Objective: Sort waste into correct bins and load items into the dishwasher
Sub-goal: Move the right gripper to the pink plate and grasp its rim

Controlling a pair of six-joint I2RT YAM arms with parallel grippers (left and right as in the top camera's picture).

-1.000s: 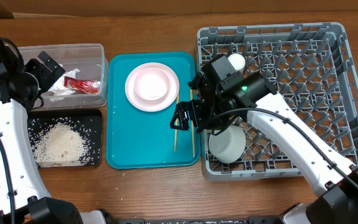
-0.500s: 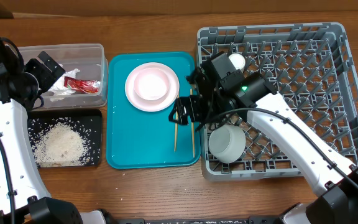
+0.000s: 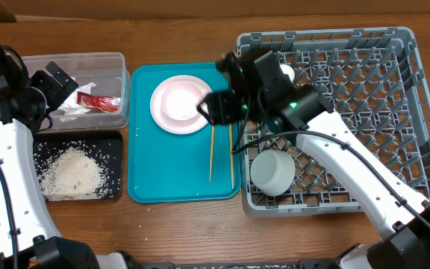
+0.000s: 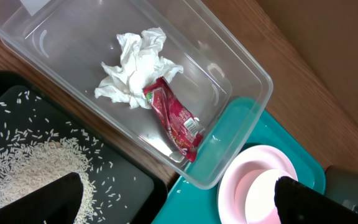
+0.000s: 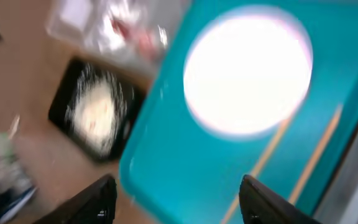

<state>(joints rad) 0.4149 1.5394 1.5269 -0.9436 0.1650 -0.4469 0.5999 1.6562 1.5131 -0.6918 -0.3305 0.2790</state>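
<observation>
The pale pink plate (image 3: 179, 104) with a small bowl in it sits on the teal tray (image 3: 163, 175); it also shows in the left wrist view (image 4: 253, 186) and blurred in the right wrist view (image 5: 247, 78). Two wooden chopsticks (image 3: 212, 153) lie on the tray's right side. My right gripper (image 3: 219, 108) is open and empty above the plate's right edge. The clear tub (image 3: 114, 63) holds the white tissue (image 4: 135, 68) and red wrapper (image 4: 173, 118). The black tray (image 3: 110, 142) holds rice (image 3: 69, 172). My left gripper (image 3: 58, 86) is open over the tub.
The grey dish rack (image 3: 409, 104) fills the right side. A pale bowl (image 3: 273, 173) stands in its front left corner and a white cup (image 3: 284, 73) at its back left, partly hidden by my right arm. Wooden table (image 3: 170, 224) lies in front.
My right gripper has moved from the chopsticks at the tray's right side back and left to the plate's right edge. The left arm has not moved.
</observation>
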